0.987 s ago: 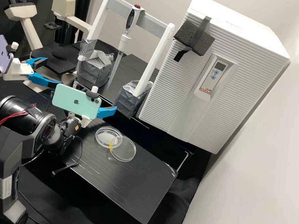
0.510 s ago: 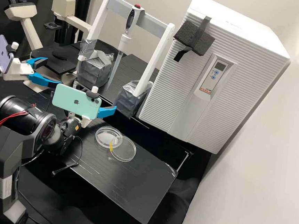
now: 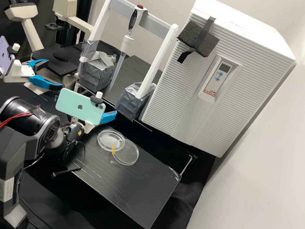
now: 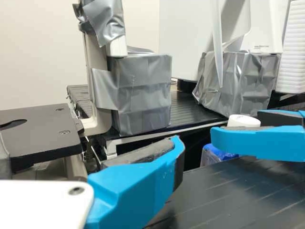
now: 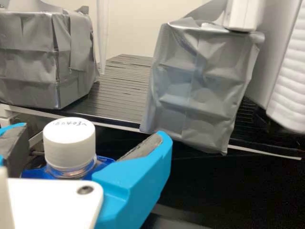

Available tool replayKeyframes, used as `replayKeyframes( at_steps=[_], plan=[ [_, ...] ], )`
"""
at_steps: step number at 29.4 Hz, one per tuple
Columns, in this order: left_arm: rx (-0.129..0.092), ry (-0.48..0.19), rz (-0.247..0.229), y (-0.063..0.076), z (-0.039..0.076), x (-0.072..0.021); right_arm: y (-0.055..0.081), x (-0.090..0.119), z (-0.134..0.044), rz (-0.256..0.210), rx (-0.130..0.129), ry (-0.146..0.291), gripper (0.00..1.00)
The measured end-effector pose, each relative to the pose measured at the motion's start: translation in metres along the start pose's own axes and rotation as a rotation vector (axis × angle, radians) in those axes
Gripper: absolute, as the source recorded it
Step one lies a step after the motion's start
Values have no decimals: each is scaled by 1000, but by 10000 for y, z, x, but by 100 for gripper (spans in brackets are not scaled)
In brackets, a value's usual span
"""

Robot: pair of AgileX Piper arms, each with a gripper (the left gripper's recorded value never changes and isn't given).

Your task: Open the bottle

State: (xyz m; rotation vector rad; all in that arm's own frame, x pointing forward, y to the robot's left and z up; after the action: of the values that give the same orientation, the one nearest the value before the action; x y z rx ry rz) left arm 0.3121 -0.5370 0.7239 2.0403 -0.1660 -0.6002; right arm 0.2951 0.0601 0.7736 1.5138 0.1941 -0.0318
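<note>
A small bottle (image 5: 69, 143) with a white screw cap and a blue body sits between the fingers of my right gripper (image 5: 90, 145), which is shut on its body just below the cap. In the high view that gripper's mint phone mount hides the bottle, and one blue finger (image 3: 108, 117) pokes out beside it. The left wrist view shows the bottle's cap (image 4: 243, 120) behind the right gripper's finger (image 4: 259, 141). My left gripper (image 3: 53, 73) hangs open at the far left by the microscope stage, holding nothing.
Two clear petri dishes (image 3: 111, 139) (image 3: 125, 152) lie on the black bench (image 3: 135, 188) just past the right gripper. A pipette stand (image 3: 143, 19) on duct-taped feet (image 3: 132, 100) stands behind. A white ribbed machine (image 3: 216, 73) is at right, a microscope (image 3: 64, 7) at back left.
The right arm has sunk a little and shifted slightly toward the petri dishes, its gripper now closed on the bottle. The left arm has barely moved.
</note>
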Motion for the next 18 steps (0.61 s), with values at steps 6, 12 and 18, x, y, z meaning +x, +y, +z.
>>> replayKeyframes(
  at_steps=[6,12,18],
  plan=[
    [0,0,0,0,0,0,3,0,3,1,1,-1,0],
    [0,0,0,0,0,0,0,0,0,0,1,0,0],
    [0,0,0,0,0,0,-50,-1,-55,-17,0,19,0]
  ],
)
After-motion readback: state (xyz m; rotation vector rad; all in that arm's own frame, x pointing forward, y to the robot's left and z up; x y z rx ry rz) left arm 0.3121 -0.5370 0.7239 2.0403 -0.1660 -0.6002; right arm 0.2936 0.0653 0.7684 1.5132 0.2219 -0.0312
